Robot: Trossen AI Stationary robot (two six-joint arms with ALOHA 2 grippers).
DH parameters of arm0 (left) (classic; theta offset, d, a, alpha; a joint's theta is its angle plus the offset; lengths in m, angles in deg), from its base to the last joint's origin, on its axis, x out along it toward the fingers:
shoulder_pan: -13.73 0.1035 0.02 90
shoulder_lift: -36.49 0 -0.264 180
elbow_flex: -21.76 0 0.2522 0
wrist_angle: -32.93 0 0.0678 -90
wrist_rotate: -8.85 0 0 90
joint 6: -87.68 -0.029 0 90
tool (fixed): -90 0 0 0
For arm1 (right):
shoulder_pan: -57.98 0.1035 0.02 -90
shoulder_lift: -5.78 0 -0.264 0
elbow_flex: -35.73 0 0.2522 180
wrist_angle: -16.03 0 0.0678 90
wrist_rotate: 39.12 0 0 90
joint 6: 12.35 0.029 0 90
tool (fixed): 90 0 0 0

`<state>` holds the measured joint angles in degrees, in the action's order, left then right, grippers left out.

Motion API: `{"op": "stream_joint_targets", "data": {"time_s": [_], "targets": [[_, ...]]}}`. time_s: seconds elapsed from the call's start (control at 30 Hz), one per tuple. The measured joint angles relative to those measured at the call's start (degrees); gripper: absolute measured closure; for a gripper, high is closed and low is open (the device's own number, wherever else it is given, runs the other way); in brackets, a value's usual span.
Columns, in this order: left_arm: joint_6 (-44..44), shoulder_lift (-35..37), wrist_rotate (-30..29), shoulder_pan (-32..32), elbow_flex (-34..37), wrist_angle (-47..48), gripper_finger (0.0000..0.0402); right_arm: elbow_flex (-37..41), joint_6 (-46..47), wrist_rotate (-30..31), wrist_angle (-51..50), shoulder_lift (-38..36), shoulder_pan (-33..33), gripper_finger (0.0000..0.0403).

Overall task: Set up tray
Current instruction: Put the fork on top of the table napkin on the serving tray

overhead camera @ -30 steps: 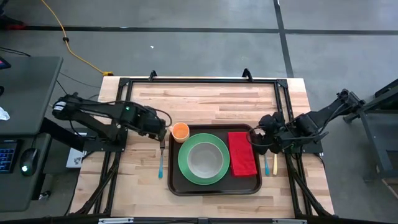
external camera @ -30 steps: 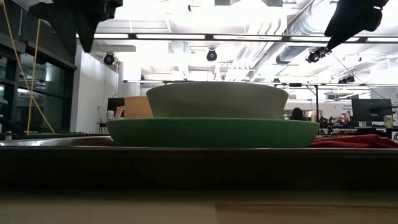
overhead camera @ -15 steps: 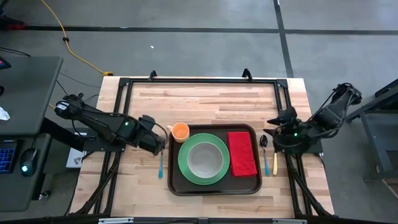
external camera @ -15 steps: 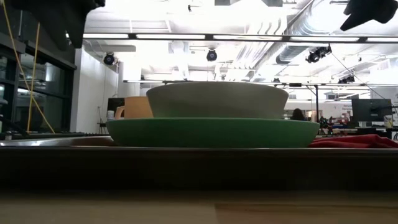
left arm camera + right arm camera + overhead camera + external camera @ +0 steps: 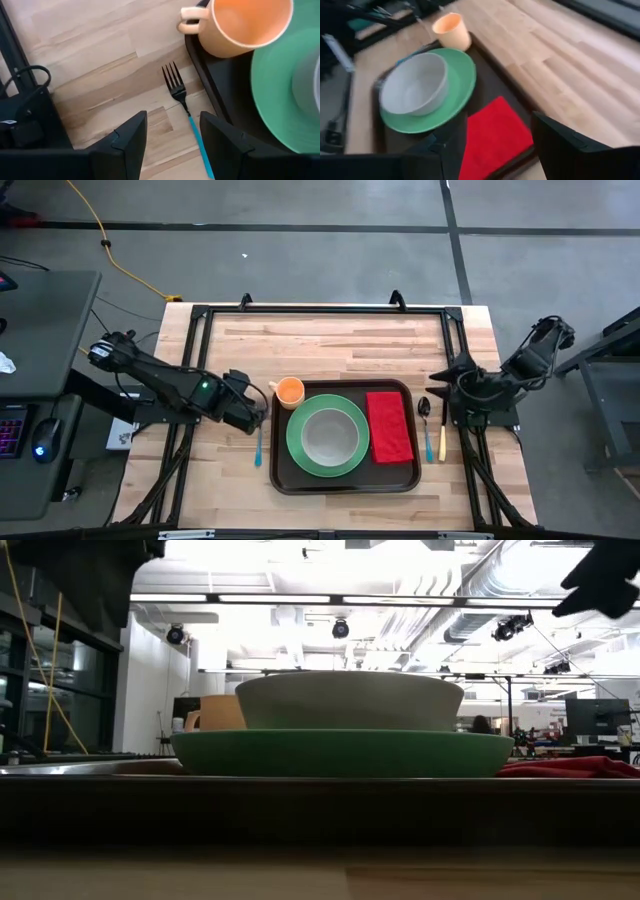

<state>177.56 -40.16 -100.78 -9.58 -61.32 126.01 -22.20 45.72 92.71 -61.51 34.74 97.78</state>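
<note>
Gleaming dark brown rimmed tray (image 5: 345,482)

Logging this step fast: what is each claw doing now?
Left claw: open, holding nothing, above the fork.
Right claw: open, holding nothing.

The worktop (image 5: 330,340) is pale butcher-block wood inside a black metal frame (image 5: 320,309). Around it lies a grey concrete floor (image 5: 300,250) crossed by dark lines, with a yellow cable (image 5: 110,250) trailing in from eleven o'clock. At nine o'clock stands a dark desk (image 5: 40,330) with a computer mouse (image 5: 40,450). From table height, bright strip lights (image 5: 290,598) and exposed ducts (image 5: 470,610) run across a white ceiling, with windows (image 5: 40,670) at nine o'clock.
</note>
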Motion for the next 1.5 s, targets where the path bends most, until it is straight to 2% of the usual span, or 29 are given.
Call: {"op": "stream_joint_targets", "data": {"time_s": [0.17,0.37,0.63,0.77,0.97,1.23,1.5], "targets": [[-0.26,0.07,2.56,0.00,2.85,-3.82,0.0190,8.66,-2.92,-1.93,9.44,-6.05,-0.02,0.0206],[-0.36,0.05,5.91,0.02,4.73,-6.30,0.0190,16.37,-3.10,-3.33,14.96,-11.25,-0.02,0.0206],[3.04,-0.02,10.30,0.02,6.25,-11.43,0.0190,22.34,-3.08,-3.48,16.10,-16.78,-0.04,0.0206],[4.65,-0.61,12.63,0.02,7.54,-13.67,0.0190,23.71,-2.97,-4.28,16.07,-19.35,-0.05,0.0206],[10.80,-0.54,15.93,0.02,10.35,-17.12,0.0190,23.69,-3.10,-1.36,17.41,-21.29,-0.07,0.0206],[14.05,-0.84,15.80,0.07,18.00,-29.40,0.0190,23.69,-2.81,-1.82,18.61,-21.30,-0.05,0.0206],[16.48,-2.12,15.22,0.07,21.56,-33.09,0.0190,23.69,-2.83,-2.53,18.63,-21.30,-0.05,0.0206]]}}
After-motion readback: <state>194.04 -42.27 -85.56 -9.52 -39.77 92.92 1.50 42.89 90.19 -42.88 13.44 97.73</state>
